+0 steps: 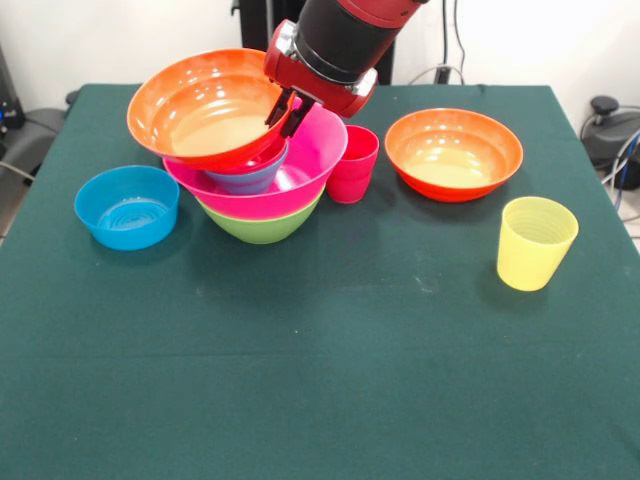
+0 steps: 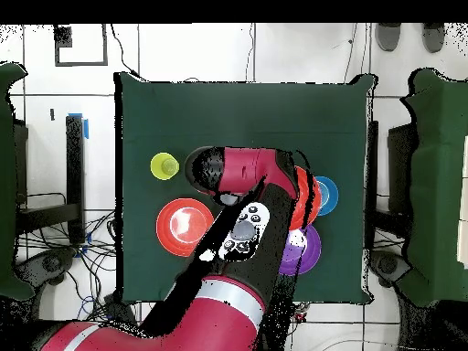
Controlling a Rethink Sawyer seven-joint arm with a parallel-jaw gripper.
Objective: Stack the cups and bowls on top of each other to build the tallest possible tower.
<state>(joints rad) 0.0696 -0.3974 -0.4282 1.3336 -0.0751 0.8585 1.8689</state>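
Green table (image 1: 320,380): claw (image 1: 287,110) grips tilted orange bowl (image 1: 205,105) atop tower (image 1: 262,195).

Tabletop (image 1: 320,380): dark green cloth, plain. Hand (image 1: 288,112): black fingers under a red wrist block with a silvery edge; arm above it black and red.

At the hand: orange bowl (image 1: 205,105), glossy, paler yellow-orange inside. Beneath it a blue-violet small bowl (image 1: 250,180), then the pink bowl (image 1: 300,170), magenta, then the green bowl (image 1: 262,227), lime.

Just beside the hand: red cup (image 1: 352,165), pinkish red. Further off that side: second orange bowl (image 1: 453,153); yellow cup (image 1: 536,243), translucent, faint ribs. Opposite side: blue bowl (image 1: 127,206), concentric rings inside.
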